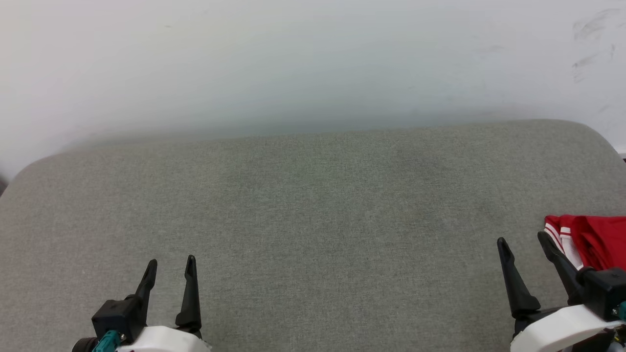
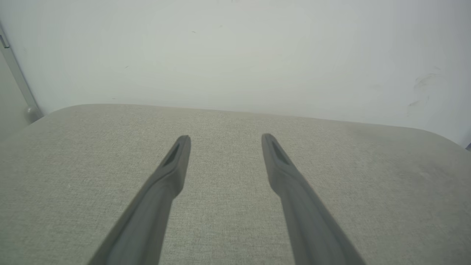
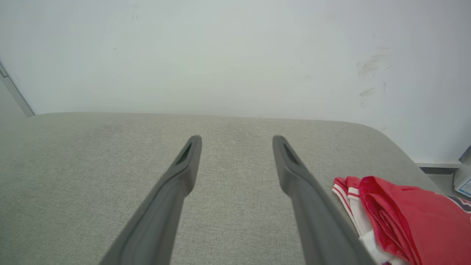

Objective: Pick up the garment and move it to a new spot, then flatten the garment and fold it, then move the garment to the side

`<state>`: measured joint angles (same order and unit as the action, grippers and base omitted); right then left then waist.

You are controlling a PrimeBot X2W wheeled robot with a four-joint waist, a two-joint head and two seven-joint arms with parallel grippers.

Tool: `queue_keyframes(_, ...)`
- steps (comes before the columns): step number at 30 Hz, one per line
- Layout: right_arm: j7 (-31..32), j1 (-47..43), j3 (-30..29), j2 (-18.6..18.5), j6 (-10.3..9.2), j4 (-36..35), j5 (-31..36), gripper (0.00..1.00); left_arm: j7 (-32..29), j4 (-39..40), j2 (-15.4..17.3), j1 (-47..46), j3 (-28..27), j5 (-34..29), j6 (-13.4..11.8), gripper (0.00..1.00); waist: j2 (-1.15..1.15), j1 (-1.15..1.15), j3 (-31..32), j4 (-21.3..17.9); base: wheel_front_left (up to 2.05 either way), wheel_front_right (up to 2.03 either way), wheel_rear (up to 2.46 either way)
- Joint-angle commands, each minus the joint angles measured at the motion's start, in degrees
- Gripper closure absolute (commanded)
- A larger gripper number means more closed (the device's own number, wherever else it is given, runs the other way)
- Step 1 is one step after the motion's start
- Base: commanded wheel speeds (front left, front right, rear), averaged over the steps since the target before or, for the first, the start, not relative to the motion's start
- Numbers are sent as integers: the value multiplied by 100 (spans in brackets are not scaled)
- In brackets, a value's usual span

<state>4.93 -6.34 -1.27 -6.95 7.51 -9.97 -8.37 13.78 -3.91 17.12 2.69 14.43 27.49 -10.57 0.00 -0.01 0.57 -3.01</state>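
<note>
Head view: a grey fabric-covered worktop (image 1: 313,205) with rounded far corners spans the lower two thirds of the frame. It stands against a plain white wall (image 1: 313,58) (faintly scuffed at the upper right). The left end effector (image 1: 171,260) sits at the lower left, released and holding nothing. The right end effector (image 1: 521,237), at the lower right, is likewise spread and empty. The shirt (image 1: 596,239), red with white striped trim, lies folded on the worktop at the right edge, just beside the right end effector's outer finger.

Left wrist view: two spread fingers point across the fabric toward the wall, and a metal strip (image 2: 14,70) slants up the left edge.

Right wrist view: the fingers are spread over the fabric, with the shirt folded at the lower right, beside the right-hand finger.
</note>
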Motion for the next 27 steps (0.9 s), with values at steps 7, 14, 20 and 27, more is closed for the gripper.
queue_keyframes(7,88,-120,52,61,-4,-195,22,0,-10,4,-35,96,31,72,-1,0,0,1,63,-31,0,0,0)
queue_keyframes(14,85,-20,58,54,-4,-186,23,0,-20,-27,-21,11,43,84,-26,0,0,1,44,-48,0,0,0)
queue_keyframes(20,72,14,63,53,-4,-186,-13,0,-14,-55,-17,-38,57,98,-34,0,0,1,40,-40,0,0,0)
queue_keyframes(27,78,-113,78,61,0,42,-227,100,-52,-190,-125,94,22,270,38,100,0,1,42,-28,0,0,0)
